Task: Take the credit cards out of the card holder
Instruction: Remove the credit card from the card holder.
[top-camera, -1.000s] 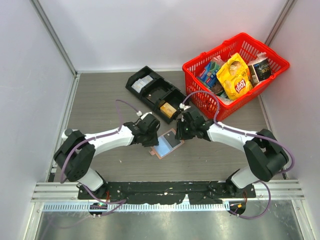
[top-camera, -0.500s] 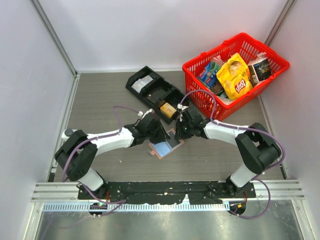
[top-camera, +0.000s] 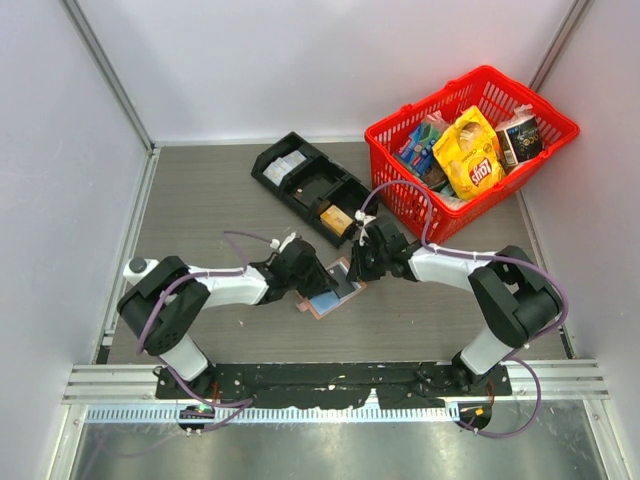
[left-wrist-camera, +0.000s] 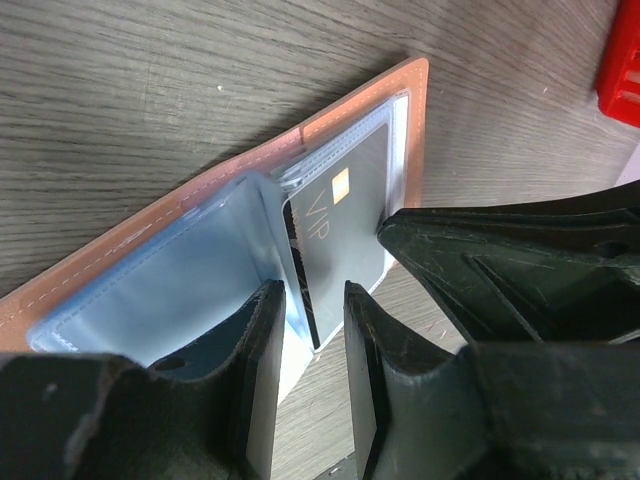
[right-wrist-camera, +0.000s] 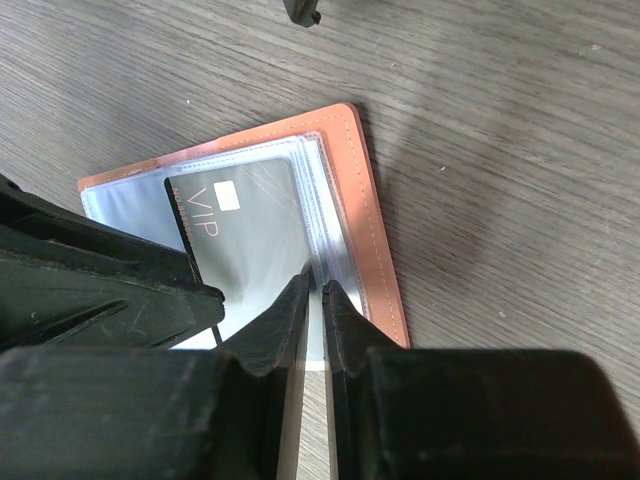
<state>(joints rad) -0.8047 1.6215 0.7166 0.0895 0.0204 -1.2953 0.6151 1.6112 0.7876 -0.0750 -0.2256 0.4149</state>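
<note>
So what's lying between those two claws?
The open pink wallet, with a dark VIP card tucked inside; both wrist views show it best.

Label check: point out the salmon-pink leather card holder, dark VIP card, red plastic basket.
salmon-pink leather card holder (right-wrist-camera: 360, 225): right wrist view, stitched border.
dark VIP card (right-wrist-camera: 250, 240): right wrist view, its face.
red plastic basket (top-camera: 430, 97): top external view, rim.

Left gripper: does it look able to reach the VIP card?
Probably yes: the edge of the VIP card sits between the open fingers of the left gripper, though a blue sleeve flap crowds it.
</note>
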